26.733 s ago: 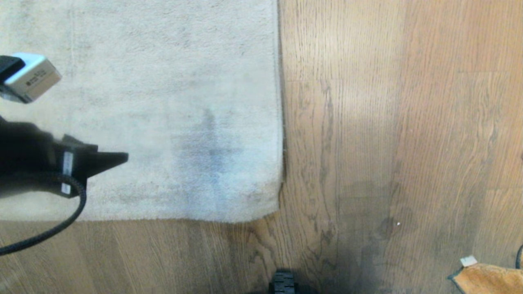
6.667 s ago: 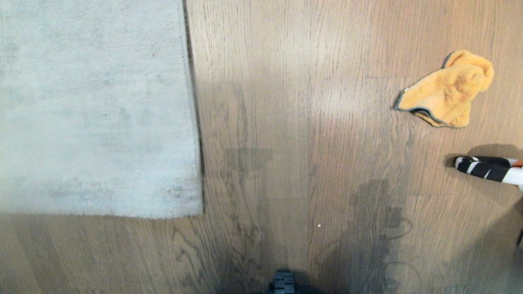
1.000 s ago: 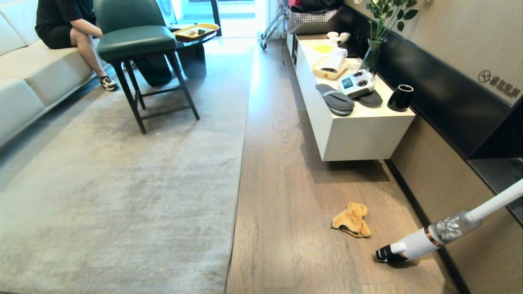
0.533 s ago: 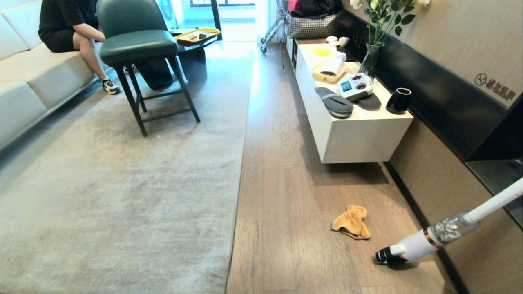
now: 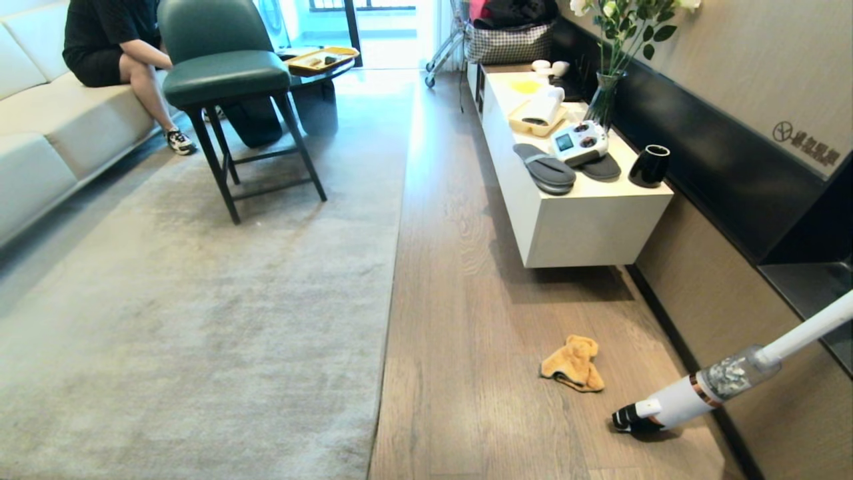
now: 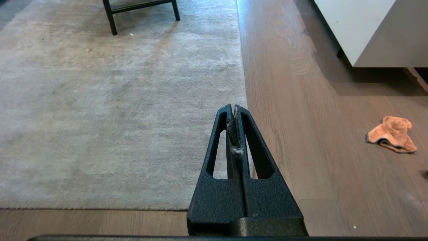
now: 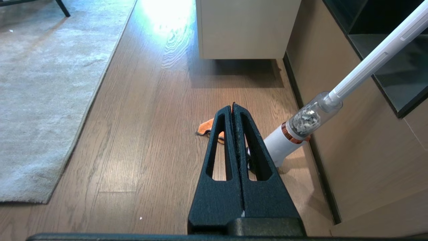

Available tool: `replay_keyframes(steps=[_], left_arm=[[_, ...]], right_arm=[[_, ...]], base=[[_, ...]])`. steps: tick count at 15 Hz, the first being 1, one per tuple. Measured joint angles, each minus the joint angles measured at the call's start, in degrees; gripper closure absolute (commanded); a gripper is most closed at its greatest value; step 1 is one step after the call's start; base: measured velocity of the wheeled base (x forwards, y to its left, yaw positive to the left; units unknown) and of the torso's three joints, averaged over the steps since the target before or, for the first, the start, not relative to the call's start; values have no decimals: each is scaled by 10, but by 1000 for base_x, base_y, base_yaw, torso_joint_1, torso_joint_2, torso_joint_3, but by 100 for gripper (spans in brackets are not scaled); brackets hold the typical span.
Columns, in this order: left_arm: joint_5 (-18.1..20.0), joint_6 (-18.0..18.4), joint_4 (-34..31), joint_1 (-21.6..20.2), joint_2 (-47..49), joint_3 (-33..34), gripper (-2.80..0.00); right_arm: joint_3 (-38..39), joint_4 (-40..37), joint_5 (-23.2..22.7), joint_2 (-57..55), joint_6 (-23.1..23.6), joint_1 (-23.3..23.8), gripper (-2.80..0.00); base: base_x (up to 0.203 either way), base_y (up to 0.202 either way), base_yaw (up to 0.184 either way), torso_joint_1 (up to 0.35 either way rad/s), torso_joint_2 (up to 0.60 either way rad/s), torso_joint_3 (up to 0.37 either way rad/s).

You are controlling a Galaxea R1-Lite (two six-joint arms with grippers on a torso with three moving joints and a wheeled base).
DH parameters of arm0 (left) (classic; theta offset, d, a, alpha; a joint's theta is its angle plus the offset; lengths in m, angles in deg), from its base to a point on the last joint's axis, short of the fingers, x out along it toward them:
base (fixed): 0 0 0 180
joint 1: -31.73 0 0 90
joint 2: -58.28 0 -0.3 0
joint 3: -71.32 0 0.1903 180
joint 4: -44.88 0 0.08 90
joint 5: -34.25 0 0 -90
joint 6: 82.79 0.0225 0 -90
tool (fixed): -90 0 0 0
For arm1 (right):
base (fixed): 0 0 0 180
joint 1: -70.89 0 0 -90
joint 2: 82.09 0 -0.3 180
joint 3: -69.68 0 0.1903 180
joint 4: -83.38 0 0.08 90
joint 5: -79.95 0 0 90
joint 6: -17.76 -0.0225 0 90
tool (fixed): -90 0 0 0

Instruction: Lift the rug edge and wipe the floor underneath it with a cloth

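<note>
The rug edge (image 5: 390, 293) lies flat along a broad bare lane of the floor (image 5: 460, 320). The cloth (image 5: 574, 363) sits crumpled there, near a stick vacuum (image 5: 693, 393), perhaps just clear of it. Left gripper (image 6: 233, 108) and right gripper (image 7: 233, 106) hang clenched, empty.

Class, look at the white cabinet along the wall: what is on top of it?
On the white cabinet: grey slippers, a white remote controller covering part of one slipper, a black cup, a yellow tray and a vase.
</note>
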Motion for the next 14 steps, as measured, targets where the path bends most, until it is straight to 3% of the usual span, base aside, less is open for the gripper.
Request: replay_keyframes(steps=[7, 14], left_arm=[[0, 0, 0, 0, 0, 0, 0], [0, 0, 0, 0, 0, 0, 0]], right_arm=[[0, 0, 0, 0, 1, 0, 0], [0, 0, 0, 0, 1, 0, 0]], base=[[0, 0, 0, -28, -387, -418], [0, 0, 0, 68, -456, -385]])
